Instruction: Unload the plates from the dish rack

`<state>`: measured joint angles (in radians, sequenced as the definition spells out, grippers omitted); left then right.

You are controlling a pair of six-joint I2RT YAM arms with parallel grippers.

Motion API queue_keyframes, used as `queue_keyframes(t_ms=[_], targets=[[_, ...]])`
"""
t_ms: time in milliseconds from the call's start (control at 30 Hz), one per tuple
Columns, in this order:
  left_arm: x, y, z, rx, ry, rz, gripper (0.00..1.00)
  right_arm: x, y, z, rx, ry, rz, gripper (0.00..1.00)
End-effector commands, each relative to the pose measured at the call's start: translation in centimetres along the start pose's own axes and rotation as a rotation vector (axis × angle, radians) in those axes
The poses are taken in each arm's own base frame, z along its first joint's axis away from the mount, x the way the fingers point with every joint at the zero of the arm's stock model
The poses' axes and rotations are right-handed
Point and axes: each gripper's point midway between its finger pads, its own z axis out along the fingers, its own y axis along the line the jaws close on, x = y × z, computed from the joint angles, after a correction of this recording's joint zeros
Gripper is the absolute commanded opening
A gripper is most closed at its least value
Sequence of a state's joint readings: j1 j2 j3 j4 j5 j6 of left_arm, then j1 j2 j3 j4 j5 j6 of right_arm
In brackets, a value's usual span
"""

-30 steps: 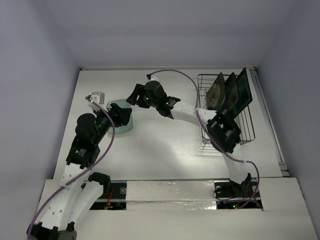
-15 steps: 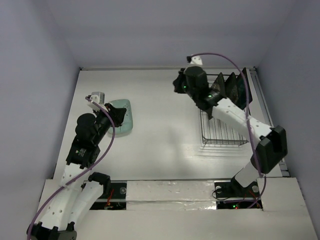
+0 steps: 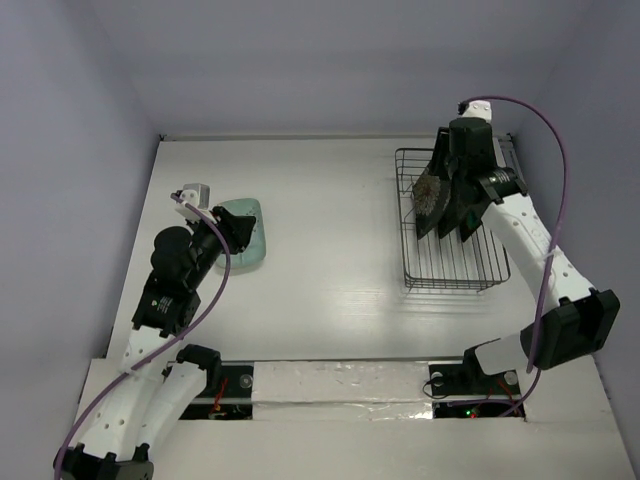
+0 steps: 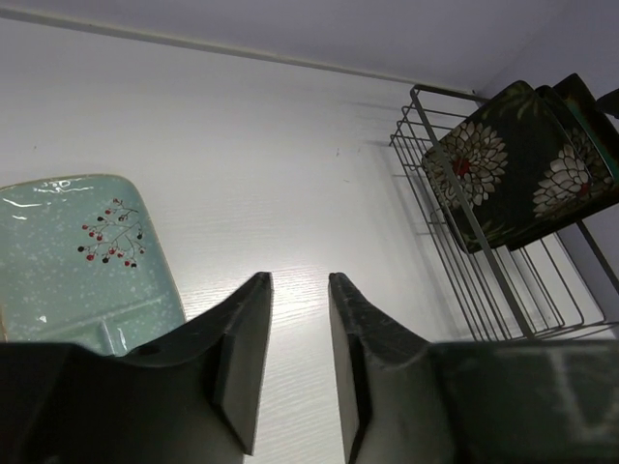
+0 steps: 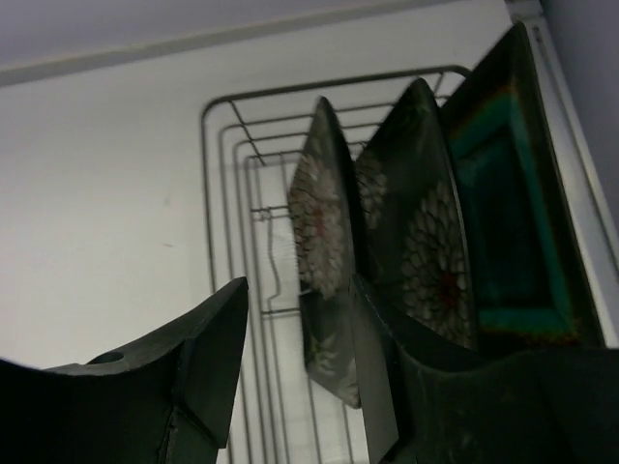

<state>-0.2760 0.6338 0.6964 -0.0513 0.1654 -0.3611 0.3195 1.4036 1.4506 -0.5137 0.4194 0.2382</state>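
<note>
Left tool [image 4: 300, 282] is hanging low over the bench [image 3: 330, 220], well to the left of the dish rack [image 3: 455, 272]. Its fingers are standing a narrow gap apart and gripping nothing. Mint green plate [image 4: 77, 242] is lying flat on the bench beside that tool, on the side away from the rack. Right tool [image 5: 298, 290] is reaching over the rack's far end with its jaws parted fairly wide, lining up on the first flower plate [image 5: 324, 242]; contact cannot be told. Second flower plate [image 5: 426, 242] and teal-centred plate [image 5: 503, 193] are standing on edge beyond, toward the rack's right side.
</note>
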Motion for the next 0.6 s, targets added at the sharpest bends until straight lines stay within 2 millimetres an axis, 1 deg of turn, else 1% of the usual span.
queue_keyframes(t_ms=[0,67,133,167,200,233,267,300,333,367,467,567], targets=[[-2.3,-1.4,-0.2,0.045,-0.061,0.014,0.3,0.6,-1.3,0.7,0.032,0.07,-0.089,0.52],[-2.3,-1.5,-0.2,0.046,-0.06,0.015,0.32,1.0,-2.2,1.5,0.067,0.101,-0.096,0.52],[-2.2,-1.4,-0.1,0.047,-0.058,0.015,0.34,1.8,-3.1,2.9,0.124,0.133,-0.105,0.52],[-2.2,-1.5,-0.1,0.047,-0.058,0.014,0.34,1.5,-3.0,3.1,0.129,0.135,-0.104,0.52],[-2.2,-1.5,-0.1,0.048,-0.058,0.015,0.34,1.7,-2.9,3.4,0.131,0.144,-0.11,0.52],[-2.2,-1.5,-0.1,0.048,-0.058,0.014,0.35,2.3,-3.2,4.4,0.144,0.168,-0.123,0.52],[-2.2,-1.5,-0.1,0.048,-0.058,0.015,0.35,2.1,-3.0,4.8,0.142,0.169,-0.129,0.52],[-2.3,-1.5,-0.1,0.049,-0.059,0.015,0.35,2.6,-3.1,5.1,0.152,0.193,-0.147,0.51],[-2.2,-1.4,-0.1,0.047,-0.058,0.015,0.35,3.4,-3.2,6.1,0.173,0.219,-0.164,0.5],[-2.3,-1.5,-0.2,0.049,-0.059,0.015,0.35,3.2,-3.8,6.4,0.198,0.22,-0.165,0.49],[-2.3,-1.5,-0.2,0.049,-0.059,0.015,0.35,3.6,-4.8,7.1,0.248,0.237,-0.186,0.47],[-2.3,-1.6,-0.1,0.056,-0.059,0.016,0.35,3.6,-4.8,7.4,0.252,0.235,-0.198,0.44]])
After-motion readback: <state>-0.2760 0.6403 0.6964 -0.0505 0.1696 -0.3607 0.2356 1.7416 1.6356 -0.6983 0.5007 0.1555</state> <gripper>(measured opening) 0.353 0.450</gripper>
